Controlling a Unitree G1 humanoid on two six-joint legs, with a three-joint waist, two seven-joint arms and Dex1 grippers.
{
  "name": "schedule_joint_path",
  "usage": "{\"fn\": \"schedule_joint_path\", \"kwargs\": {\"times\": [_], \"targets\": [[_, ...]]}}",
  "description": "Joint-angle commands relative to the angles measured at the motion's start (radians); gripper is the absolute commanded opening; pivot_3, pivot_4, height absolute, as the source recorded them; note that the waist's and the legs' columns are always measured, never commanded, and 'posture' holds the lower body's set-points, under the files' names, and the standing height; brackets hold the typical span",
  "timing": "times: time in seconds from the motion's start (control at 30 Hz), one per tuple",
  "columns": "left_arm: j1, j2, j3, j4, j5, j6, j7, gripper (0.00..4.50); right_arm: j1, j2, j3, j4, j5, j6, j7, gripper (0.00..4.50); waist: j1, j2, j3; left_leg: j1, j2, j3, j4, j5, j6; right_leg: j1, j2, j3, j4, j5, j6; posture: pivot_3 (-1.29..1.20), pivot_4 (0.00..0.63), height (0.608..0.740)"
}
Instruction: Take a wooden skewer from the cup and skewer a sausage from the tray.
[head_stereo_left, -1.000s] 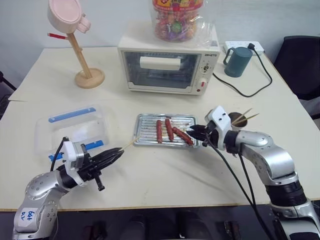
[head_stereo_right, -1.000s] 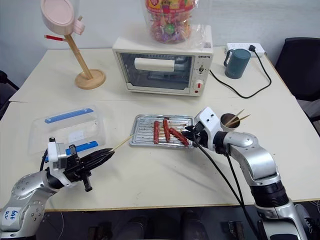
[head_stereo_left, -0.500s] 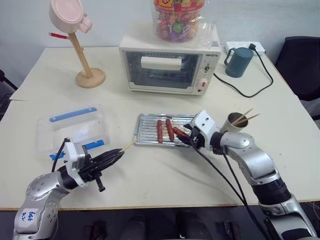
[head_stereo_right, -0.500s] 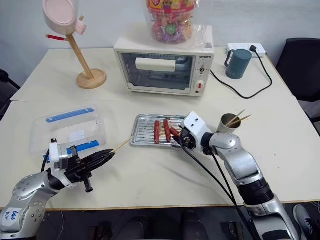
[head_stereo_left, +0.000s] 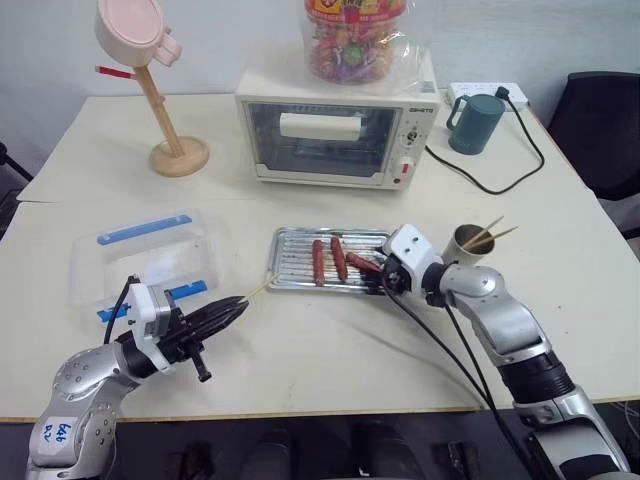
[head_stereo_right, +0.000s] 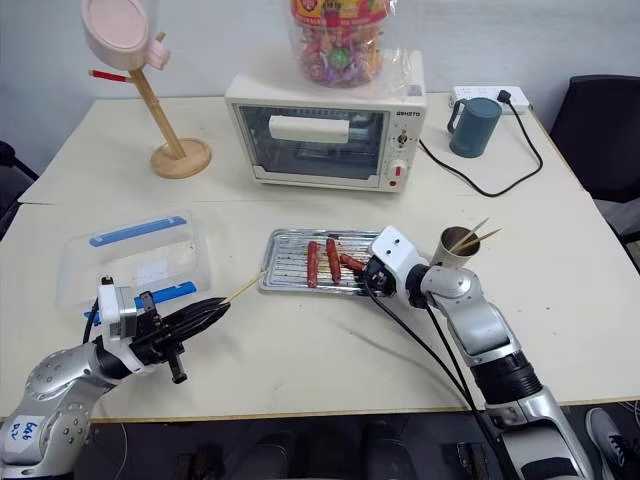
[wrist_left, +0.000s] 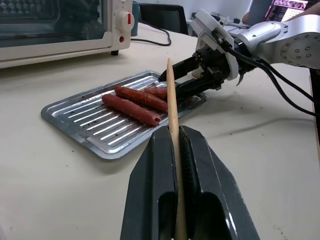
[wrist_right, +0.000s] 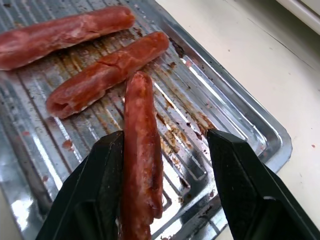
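Observation:
The silver tray (head_stereo_left: 290, 262) lies mid-table with three reddish-brown sausages on it. My right gripper (wrist_right: 165, 137) is open and low over the tray's right end. Its fingers straddle the rightmost sausage (wrist_right: 140, 150), which lies against one finger and well apart from the other. My left gripper (head_stereo_left: 235, 308), near the front left, is shut on the wooden skewer (wrist_left: 170, 95). The skewer's point faces the tray and reaches its left rim. The grey-beige cup (head_stereo_left: 466, 243) stands right of the tray behind my right arm, with more skewers sticking out.
A toaster oven (head_stereo_left: 335, 135) with a bag of sweets on top stands behind the tray. A teal mug (head_stereo_left: 474, 122) and a black cable are at the back right. A clear box with blue clips (head_stereo_left: 145, 255) sits at left, and a wooden stand with a pink cup (head_stereo_left: 170, 120) at back left.
My right gripper has moved from the tray's right rim in over the tray, dropped lower and opened around the rightmost sausage. The left gripper and its skewer have stayed still.

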Motion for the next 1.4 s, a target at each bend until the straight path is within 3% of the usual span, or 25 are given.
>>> {"fn": "schedule_joint_path", "kwargs": {"times": [0.03, 0.6, 0.8, 1.03, 1.23, 1.4], "targets": [[0.002, 0.001, 0.005, -0.041, -0.016, 0.002, 0.008, 0.00, -0.033, 0.010, -0.053, -0.002, 0.016, -0.013, -0.007, 2.68, 0.000, 0.000, 0.000, 0.000, 0.000, 0.000, 0.000, 0.000, 0.000, 0.000, 0.000, 0.000, 0.000, 0.000, 0.000, 0.00, 0.150, 0.740], [-0.012, 0.002, -0.001, -0.041, -0.019, 0.009, 0.017, 0.00, -0.048, 0.011, -0.018, 0.064, -0.011, -0.033, 0.068, 2.68, 0.000, 0.000, 0.000, 0.000, 0.000, 0.000, 0.000, 0.000, 0.000, 0.000, 0.000, 0.000, 0.001, 0.000, 0.000, 0.00, 0.150, 0.740], [-0.016, 0.000, -0.005, -0.042, -0.018, 0.009, 0.021, 0.00, -0.051, 0.018, -0.024, 0.075, -0.016, -0.032, 0.060, 1.39, 0.000, 0.000, 0.000, 0.000, 0.000, 0.000, 0.000, 0.000, 0.000, 0.000, 0.000, 0.000, 0.001, 0.000, 0.000, 0.00, 0.150, 0.740], [-0.013, -0.001, -0.006, -0.048, -0.019, 0.013, 0.026, 0.00, -0.050, 0.013, -0.020, 0.071, -0.012, -0.001, 0.075, 1.39, 0.000, 0.000, 0.000, 0.000, 0.000, 0.000, 0.000, 0.000, 0.000, 0.000, 0.000, 0.000, 0.001, 0.000, 0.000, 0.00, 0.150, 0.740], [-0.017, 0.003, -0.006, -0.048, -0.021, 0.020, 0.025, 0.00, -0.043, 0.013, -0.022, 0.065, -0.012, 0.002, 0.080, 0.29, 0.000, 0.000, 0.000, 0.000, 0.000, 0.000, 0.001, 0.000, 0.000, 0.000, 0.000, 0.000, 0.001, 0.000, 0.000, 0.00, 0.150, 0.740], [-0.018, 0.006, -0.004, -0.047, -0.021, 0.022, 0.023, 0.00, -0.047, 0.013, -0.028, 0.069, -0.015, -0.006, 0.076, 0.29, 0.000, 0.000, 0.000, 0.000, 0.000, 0.000, 0.001, 0.000, 0.000, 0.000, 0.000, 0.000, 0.002, 0.000, 0.000, 0.00, 0.150, 0.740]]}}
